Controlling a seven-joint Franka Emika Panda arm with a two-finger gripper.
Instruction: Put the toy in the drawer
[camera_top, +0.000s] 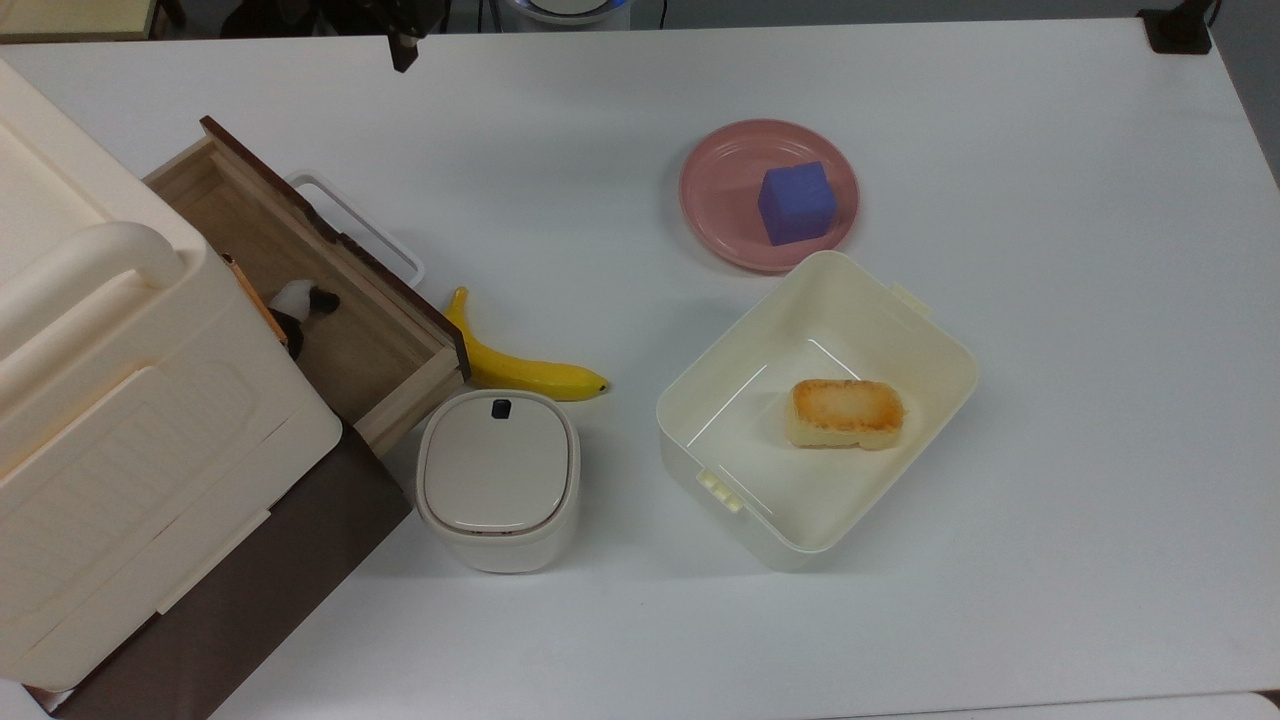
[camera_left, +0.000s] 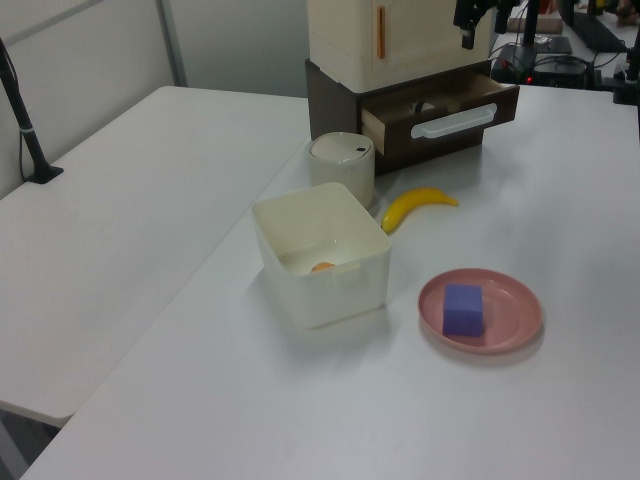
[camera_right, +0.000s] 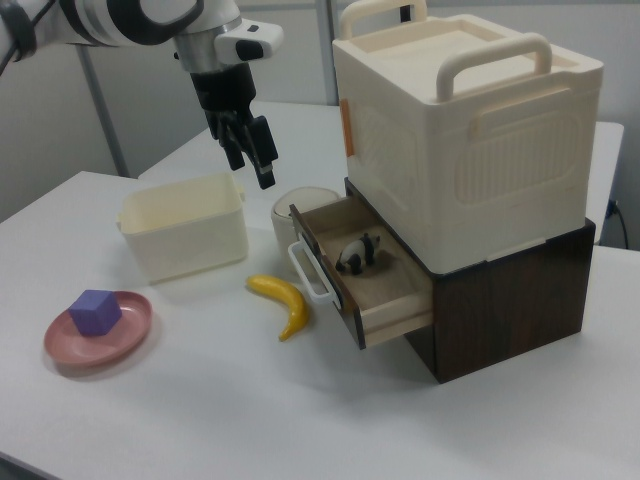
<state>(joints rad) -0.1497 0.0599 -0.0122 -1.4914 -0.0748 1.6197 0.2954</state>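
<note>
Tool (camera_top: 403, 45) cut off by the top view's upper edge, one fingertip showing; in the left view also cropped at the top. Toy (camera_top: 300, 305) half hidden under the cabinet (camera_top: 120, 400) in the top view, a pale speck in the left view. Cabinet runs off the top view's left edge. Bread (camera_left: 322, 267) mostly hidden by the bin (camera_left: 320, 290) wall in the left view.

Pale, matt, unfinished-looking wood inside the drawer (camera_top: 290, 250), dark brown front panel, smooth white handle (camera_top: 365, 228). Cream moulded plastic on the cabinet (camera_right: 470, 130) and the bin (camera_top: 815, 400), faintly glossy. Shiny yellow banana (camera_top: 520, 365). Matt pink plate (camera_top: 735, 185). Smooth white table (camera_top: 1050, 350).
</note>
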